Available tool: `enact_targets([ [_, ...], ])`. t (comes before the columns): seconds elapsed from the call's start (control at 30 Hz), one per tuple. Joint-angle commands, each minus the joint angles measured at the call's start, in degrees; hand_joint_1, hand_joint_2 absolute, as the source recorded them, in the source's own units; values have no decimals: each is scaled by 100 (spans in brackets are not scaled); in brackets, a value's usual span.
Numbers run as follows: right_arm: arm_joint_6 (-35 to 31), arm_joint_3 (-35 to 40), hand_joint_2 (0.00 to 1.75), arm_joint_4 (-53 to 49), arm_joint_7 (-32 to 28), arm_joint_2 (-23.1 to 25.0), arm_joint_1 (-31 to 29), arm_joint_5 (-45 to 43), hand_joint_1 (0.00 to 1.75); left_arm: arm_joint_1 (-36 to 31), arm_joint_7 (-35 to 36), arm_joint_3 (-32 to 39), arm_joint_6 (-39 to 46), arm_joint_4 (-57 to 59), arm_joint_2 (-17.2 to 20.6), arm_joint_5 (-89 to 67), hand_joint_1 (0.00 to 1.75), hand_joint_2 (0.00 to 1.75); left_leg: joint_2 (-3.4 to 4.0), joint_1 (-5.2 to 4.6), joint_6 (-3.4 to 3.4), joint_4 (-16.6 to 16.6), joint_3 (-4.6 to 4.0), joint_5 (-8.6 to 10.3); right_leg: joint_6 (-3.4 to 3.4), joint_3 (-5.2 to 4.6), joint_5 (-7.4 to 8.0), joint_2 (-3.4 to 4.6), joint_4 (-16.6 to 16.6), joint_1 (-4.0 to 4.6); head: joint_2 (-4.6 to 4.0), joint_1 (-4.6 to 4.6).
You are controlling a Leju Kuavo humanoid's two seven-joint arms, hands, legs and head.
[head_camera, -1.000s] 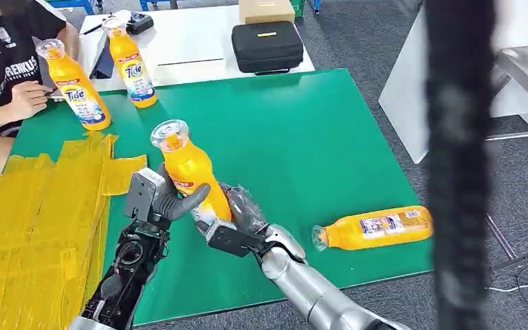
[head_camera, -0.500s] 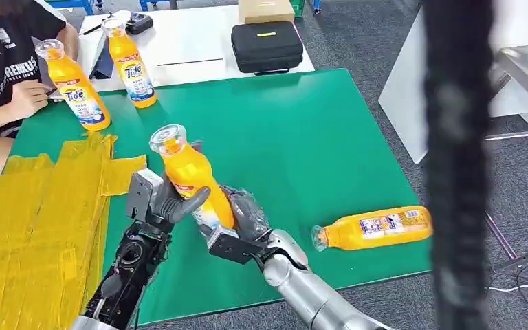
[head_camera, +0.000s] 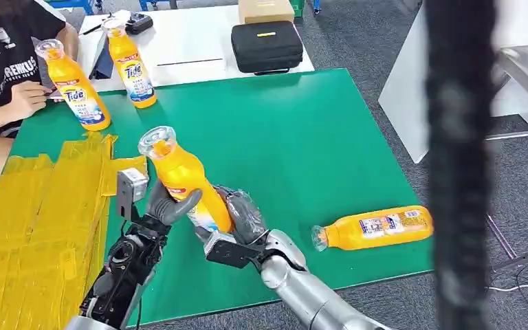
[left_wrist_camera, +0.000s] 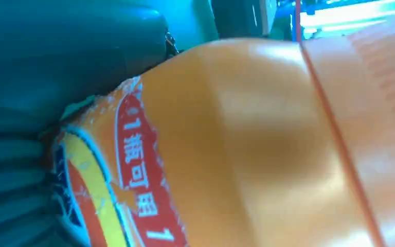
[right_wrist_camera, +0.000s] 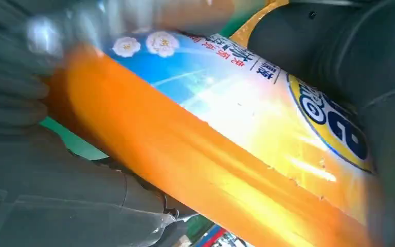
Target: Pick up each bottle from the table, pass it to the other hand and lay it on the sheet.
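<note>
black case (head_camera: 267,46) on white table (head_camera: 199,41); cardboard box (head_camera: 267,9) behind | seated person (head_camera: 3,62) far left

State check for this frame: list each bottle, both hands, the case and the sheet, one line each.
Held bottle: off the table, tilted, cap toward the sheet, gripped by both hands.
Left hand: grips the held bottle.
Right hand: grips its lower end.
Lying bottle: on its side on the green mat.
Two standing bottles: upright, capped.
Black case: closed.
Yellow sheet: flat, wrinkled, no bottle on it.

"Tide" on 2 standing bottles (head_camera: 75,89), (head_camera: 132,67), perhaps "REMKU" on shirt (head_camera: 15,69)
</note>
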Motion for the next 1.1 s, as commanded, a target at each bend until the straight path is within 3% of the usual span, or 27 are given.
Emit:
enact_targets([
  [0.03,7,741,175,-113,-176,55,-63,81,175,-294,210,18,-408,249,-70,445,175,175,1,8,-18,9,26,-19,-2,29,-19,-10,6,8,0,0],
  [0.1,-4,730,175,-202,-173,18,-76,61,175,-263,235,106,-547,134,-21,695,175,175,8,7,-19,11,30,-23,-1,31,-20,-3,8,7,0,0],
  [0.27,-78,606,175,-692,-101,-153,10,11,175,-320,237,404,16,12,32,533,175,175,4,5,-17,9,22,-18,-1,24,-18,-6,8,5,0,0],
  [0.3,37,543,175,-805,-34,-175,44,-100,155,-333,236,479,78,16,35,532,175,175,6,8,-25,18,38,-31,-2,41,-30,-9,16,9,0,0],
  [0.33,258,423,175,-961,71,-192,108,-349,40,-332,218,563,235,7,47,473,175,175,6,9,-26,19,40,-33,-2,43,-32,-9,16,10,0,0],
  [0.37,491,289,175,-1186,251,-237,201,-602,0,-306,182,666,454,-34,89,357,175,175,7,8,-26,18,40,-33,-2,43,-31,-8,16,9,0,0],
  [0.4,789,160,175,-1490,511,-304,310,-846,0,-267,173,792,669,-79,118,219,175,175,3,6,-18,8,25,-19,-1,27,-18,-7,6,6,0,-2],
  [0.43,868,117,175,-1626,579,-343,356,-911,0,-248,175,864,689,-93,140,220,175,175,8,10,-32,21,55,-43,-3,58,-41,-10,19,11,0,2],
  [0.57,1041,-98,175,-2178,774,-475,496,-1088,0,-148,142,1208,983,-130,195,127,175,175,11,4,-13,2,16,-12,-1,17,-9,2,1,3,0,2],
  [0.6,967,-199,175,-2391,816,-521,584,-1033,0,-151,133,1298,1801,-120,185,-527,175,175,13,2,-18,3,28,-19,-2,27,-17,1,5,2,0,0],
  [0.67,954,-334,175,-2614,947,-578,690,-1100,0,-157,152,1469,2121,-80,195,-700,175,175,5,6,-17,4,24,-16,-2,26,-15,-7,3,5,0,4],
  [1.03,1010,-382,175,-2649,1029,-572,735,-1175,0,-152,148,1519,2268,-74,193,-776,175,175,3,7,-20,6,35,-23,-2,36,-23,-9,4,8,0,0],
  [1.07,1140,-535,0,-2754,1152,-574,833,-1459,0,-133,167,1642,2439,-55,188,-830,175,175,-1,4,-15,1,23,-14,-2,25,-16,-10,1,3,0,0],
  [1.1,1214,-716,0,-2931,1281,-650,970,-1716,0,-84,152,1804,2495,-61,225,-801,175,175,0,3,-13,-2,18,-10,-2,20,-11,-7,-1,3,0,0],
])
